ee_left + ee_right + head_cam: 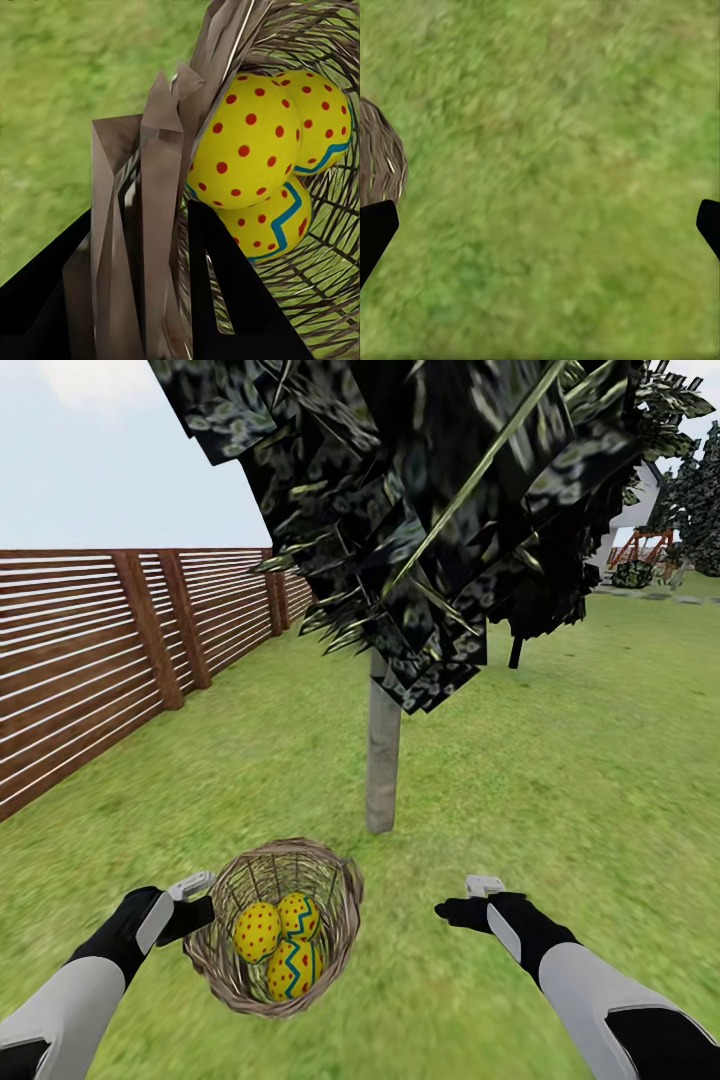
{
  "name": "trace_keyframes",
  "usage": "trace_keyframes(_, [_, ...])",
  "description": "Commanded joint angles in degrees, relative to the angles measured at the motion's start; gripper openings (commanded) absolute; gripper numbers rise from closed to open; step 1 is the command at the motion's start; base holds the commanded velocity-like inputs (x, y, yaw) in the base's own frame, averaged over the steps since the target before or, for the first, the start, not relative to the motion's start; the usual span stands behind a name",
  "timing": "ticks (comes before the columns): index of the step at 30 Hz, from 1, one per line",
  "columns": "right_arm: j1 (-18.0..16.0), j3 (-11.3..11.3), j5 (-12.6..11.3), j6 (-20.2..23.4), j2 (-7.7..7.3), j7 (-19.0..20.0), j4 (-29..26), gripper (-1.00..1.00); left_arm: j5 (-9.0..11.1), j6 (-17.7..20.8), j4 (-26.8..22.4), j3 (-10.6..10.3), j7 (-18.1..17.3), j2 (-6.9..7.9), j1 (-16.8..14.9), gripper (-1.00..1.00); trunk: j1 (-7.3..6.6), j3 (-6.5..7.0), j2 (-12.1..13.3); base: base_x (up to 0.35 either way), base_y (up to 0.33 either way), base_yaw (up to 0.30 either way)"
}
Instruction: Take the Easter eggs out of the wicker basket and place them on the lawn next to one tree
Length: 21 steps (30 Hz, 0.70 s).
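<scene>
You held the wicker basket (285, 930) rim in your left gripper (196, 905), right gripper (540, 225) spread; next, lift out an Easter egg (257, 932).

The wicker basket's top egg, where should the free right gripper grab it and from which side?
Judging by the head view, take the uppermost Easter egg across its rounded middle, coming down through the open mouth of the wicker basket. The woven wall encloses the sides. The open right gripper hovers over lawn; the left gripper clamps the rim.
</scene>
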Motion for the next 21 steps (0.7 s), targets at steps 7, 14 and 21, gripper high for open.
trace_keyframes(7, [-0.03, 0.39, -0.59, 0.45, -0.27, 0.00, -0.16, 1.00, 0.89, 0.39, -0.01, 0.24, 0.14, -0.02, -0.04, -1.00, 1.55, -1.33, -2.88, 0.000, 0.000, 0.000])
trace_keyframes(14, [-0.28, -5.21, -0.67, 15.36, -0.65, -0.16, -15.03, 1.00, 0.89, 0.37, -0.01, 0.24, 0.13, -0.02, -0.04, -1.00, 3.09, -2.59, -5.69, 0.000, 0.000, 0.000])
trace_keyframes(21, [-0.26, -6.99, -0.63, 15.41, -0.45, -0.14, -15.96, 1.00, 0.89, 0.32, -0.01, 0.20, 0.22, -0.10, -0.04, -1.00, 4.62, -3.84, -8.49, 0.000, 0.000, 0.000])
